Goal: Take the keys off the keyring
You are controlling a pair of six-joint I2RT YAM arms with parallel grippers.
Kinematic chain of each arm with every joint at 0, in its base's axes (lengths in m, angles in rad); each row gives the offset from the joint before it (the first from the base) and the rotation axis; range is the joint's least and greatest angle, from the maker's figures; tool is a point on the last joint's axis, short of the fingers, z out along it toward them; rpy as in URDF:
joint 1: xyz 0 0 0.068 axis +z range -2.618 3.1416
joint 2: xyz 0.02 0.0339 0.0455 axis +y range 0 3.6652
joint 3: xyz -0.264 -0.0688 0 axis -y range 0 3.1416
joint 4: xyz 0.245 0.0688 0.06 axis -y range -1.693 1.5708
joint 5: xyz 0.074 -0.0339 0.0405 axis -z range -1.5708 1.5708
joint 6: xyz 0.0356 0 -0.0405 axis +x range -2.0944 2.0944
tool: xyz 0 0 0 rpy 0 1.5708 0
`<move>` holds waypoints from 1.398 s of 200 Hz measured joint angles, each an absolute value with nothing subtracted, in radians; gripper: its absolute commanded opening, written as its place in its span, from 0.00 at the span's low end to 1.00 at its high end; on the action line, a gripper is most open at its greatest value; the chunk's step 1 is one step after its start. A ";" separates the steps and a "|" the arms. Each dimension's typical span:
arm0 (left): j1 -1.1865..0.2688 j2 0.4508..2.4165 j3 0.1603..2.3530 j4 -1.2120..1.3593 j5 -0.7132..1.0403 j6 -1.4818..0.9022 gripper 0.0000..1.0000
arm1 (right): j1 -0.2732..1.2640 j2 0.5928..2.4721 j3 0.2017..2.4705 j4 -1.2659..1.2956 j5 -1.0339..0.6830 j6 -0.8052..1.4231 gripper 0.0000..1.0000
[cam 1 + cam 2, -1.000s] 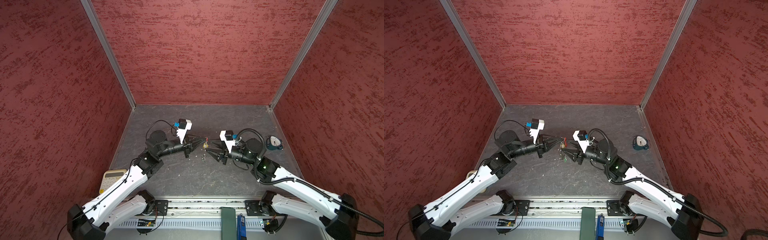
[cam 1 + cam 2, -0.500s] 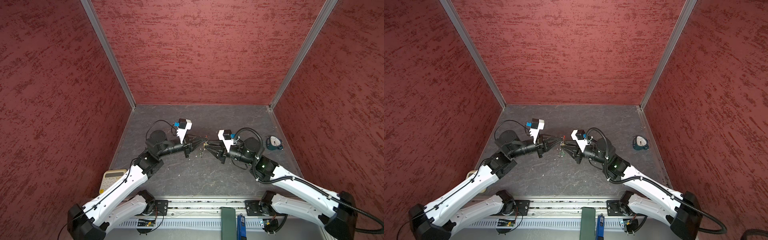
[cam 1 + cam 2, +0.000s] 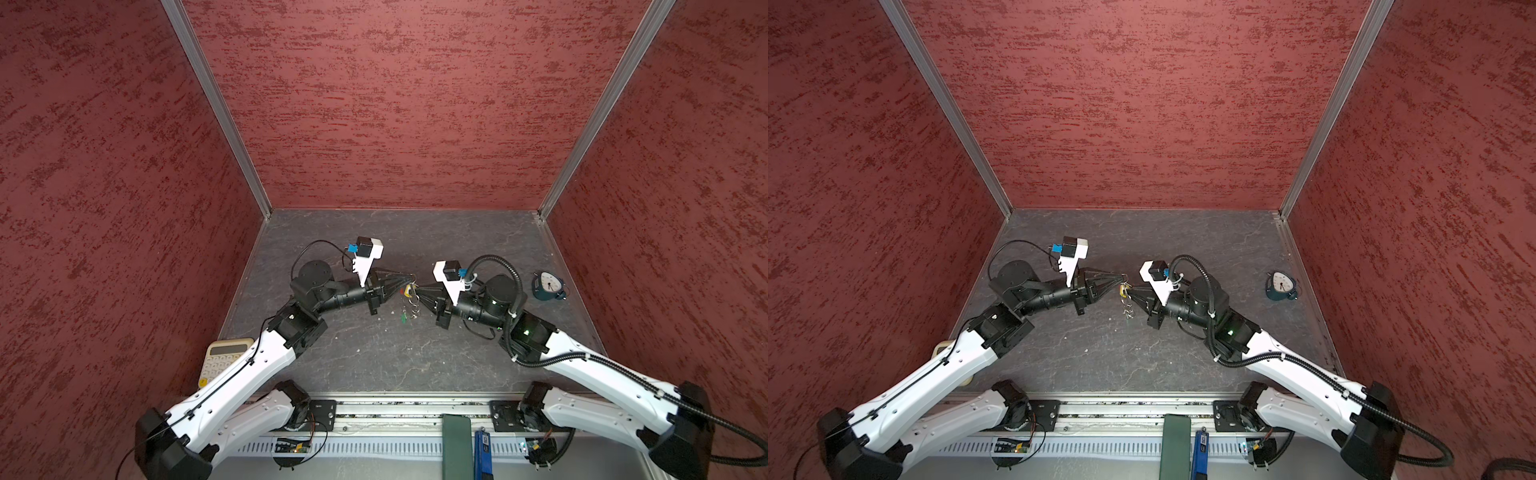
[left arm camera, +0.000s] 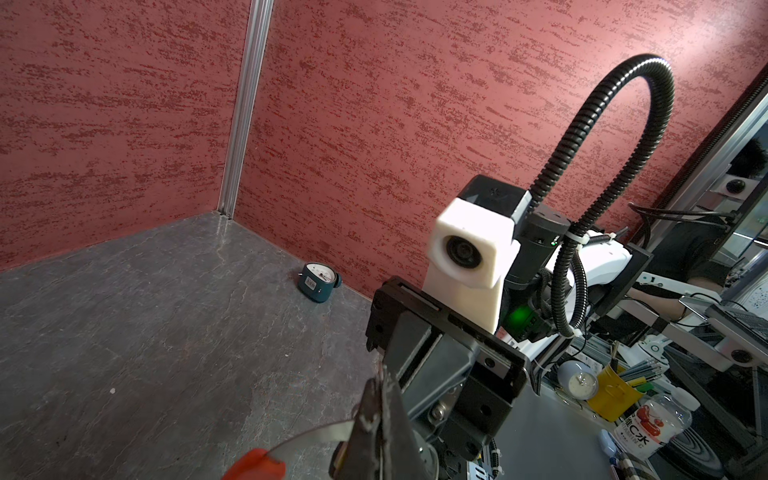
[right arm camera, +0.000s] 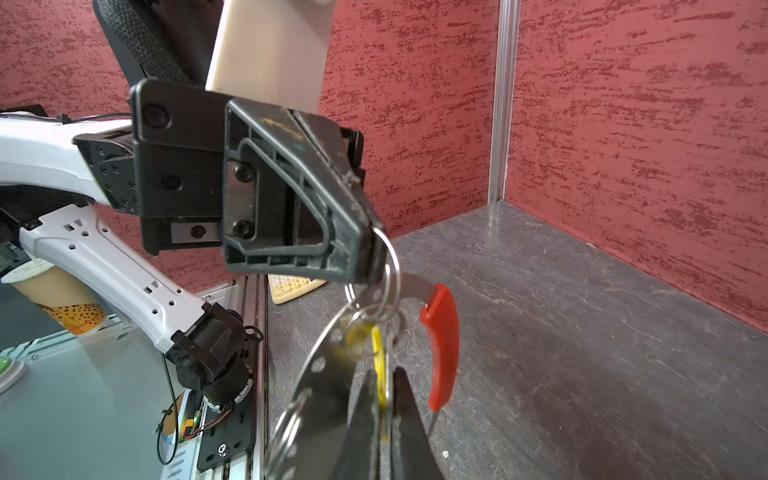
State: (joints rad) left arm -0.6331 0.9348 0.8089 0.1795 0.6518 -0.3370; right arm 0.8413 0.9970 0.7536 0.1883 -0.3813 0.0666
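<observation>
Both arms meet tip to tip over mid-table (image 3: 374,365), with the keyring (image 3: 410,291) strung between them.

Left gripper (image 5: 370,253): jaws fully closed, pinching a silver ring (image 5: 395,266) of the keyring right at the tips.

Right gripper (image 5: 384,374): jaws closed on the yellow key tag (image 5: 377,353). The tag sits edge-on in the narrow slot between the fingers. In a top view it shows as a yellow spot (image 3: 1124,291) just off the right fingertips.

Keyring detail from the right wrist view: a flat metal band with holes (image 5: 316,365) curves past the right fingers. The red sleeve (image 5: 442,345) sits just beside them on the other side, not gripped.

A cluster of small rings (image 3: 411,311) hangs below the two grippers. The green key tag (image 3: 402,319) is at the bottom of that cluster, still on the keyring. It hangs clear of the table.

Left wrist view adds little. The left fingers (image 4: 376,415) are pressed together, and the red sleeve is blurred at the frame edge.

Clock (image 3: 548,286) lies by the right wall, well apart from the grippers. Calculator (image 3: 220,357) sits at the near left edge, partly under the left arm.
</observation>
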 measured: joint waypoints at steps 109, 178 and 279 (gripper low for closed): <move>-0.633 0.923 0.806 0.181 0.714 -0.332 0.00 | 0.841 0.968 0.930 -0.112 -0.368 -0.069 0.00; -0.632 0.923 0.806 0.176 0.751 -0.310 0.00 | 0.841 0.968 1.011 -0.208 -0.335 -0.137 0.00; -0.627 0.931 0.800 0.196 0.811 -0.299 0.00 | 0.818 0.985 1.058 -0.290 -0.342 -0.165 0.00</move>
